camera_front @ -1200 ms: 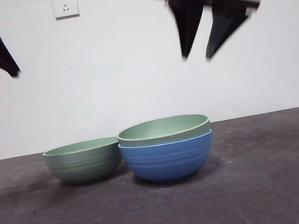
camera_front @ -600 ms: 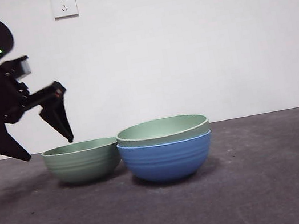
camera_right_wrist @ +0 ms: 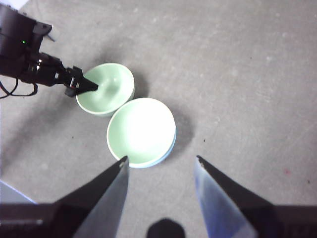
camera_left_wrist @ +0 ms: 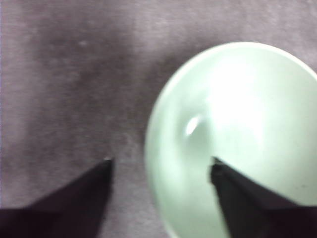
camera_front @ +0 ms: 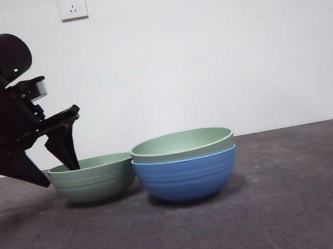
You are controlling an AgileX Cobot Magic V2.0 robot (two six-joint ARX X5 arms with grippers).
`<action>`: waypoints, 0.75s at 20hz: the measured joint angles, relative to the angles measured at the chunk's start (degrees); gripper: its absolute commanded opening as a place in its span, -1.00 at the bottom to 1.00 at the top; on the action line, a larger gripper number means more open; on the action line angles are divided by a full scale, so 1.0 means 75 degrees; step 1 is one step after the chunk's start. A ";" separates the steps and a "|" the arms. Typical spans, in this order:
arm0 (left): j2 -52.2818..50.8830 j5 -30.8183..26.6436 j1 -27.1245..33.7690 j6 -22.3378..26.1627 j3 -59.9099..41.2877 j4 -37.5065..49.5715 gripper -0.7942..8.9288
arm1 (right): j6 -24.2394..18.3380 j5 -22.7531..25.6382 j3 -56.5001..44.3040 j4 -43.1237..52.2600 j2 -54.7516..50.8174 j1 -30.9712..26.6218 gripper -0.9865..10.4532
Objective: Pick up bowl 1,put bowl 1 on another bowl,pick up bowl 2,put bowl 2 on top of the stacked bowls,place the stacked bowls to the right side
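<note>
While the left gripper straddles the near rim of bowl 2, jaws spread, one tip inside and one outside, that green bowl sits touching the blue bowl. Bowl 1 nests in the blue bowl, mostly hidden. The right gripper hangs open high above it.

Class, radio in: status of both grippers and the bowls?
Left gripper open, straddling loose green bowl's rim. Right gripper open, high above. Other green bowl nested in blue bowl.
</note>
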 measured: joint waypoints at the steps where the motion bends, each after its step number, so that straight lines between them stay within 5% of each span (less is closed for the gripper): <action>1: 0.0000 0.0000 -0.0015 -0.0006 0.0000 0.0000 -0.78 | 0.0000 0.0003 0.0000 -0.0035 0.0000 0.0000 -0.44; 15: -0.0877 0.0003 -0.0050 -0.0283 -0.0003 -0.0189 -0.85 | 0.0029 0.0000 0.0000 -0.0393 0.0000 0.0000 -0.44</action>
